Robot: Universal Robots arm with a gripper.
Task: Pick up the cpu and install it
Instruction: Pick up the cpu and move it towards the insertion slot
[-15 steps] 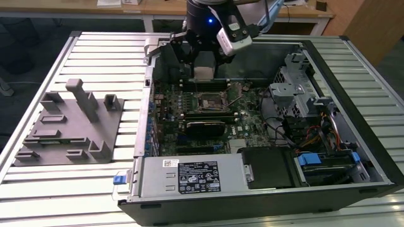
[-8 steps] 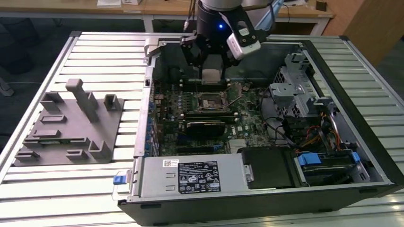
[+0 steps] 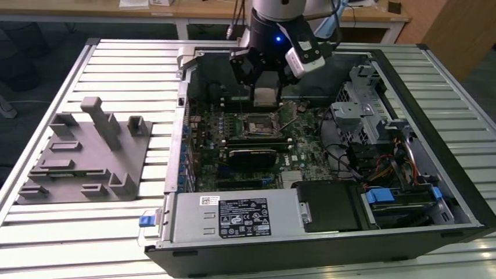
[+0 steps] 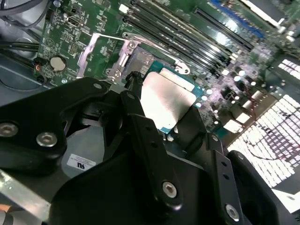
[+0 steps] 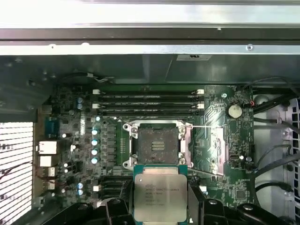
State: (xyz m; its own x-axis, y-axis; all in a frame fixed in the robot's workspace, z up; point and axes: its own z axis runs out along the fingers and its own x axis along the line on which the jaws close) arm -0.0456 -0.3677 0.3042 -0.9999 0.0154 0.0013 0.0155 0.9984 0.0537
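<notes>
Gripper (image 3: pixel 266 97) is clamped on the cpu (image 5: pixel 161 197), one finger on each side edge, with the silver top facing the wrist cameras. It's holding the chip up over the motherboard (image 3: pixel 306 145) inside the open pc case (image 3: pixel 310 256), so the cpu isn't seated. The socket (image 5: pixel 157 145) is bare and open, with its metal load plate (image 5: pixel 213 150) flipped off to one side. In the exterior view the socket is at about 6 o'clock from the cpu, near but apart. Memory slots (image 5: pixel 147 101) run just beyond the socket. Out on the bench (image 3: pixel 46 244), a grey plastic fixture (image 3: pixel 85 151) sits at 9 o'clock of the case.
</notes>
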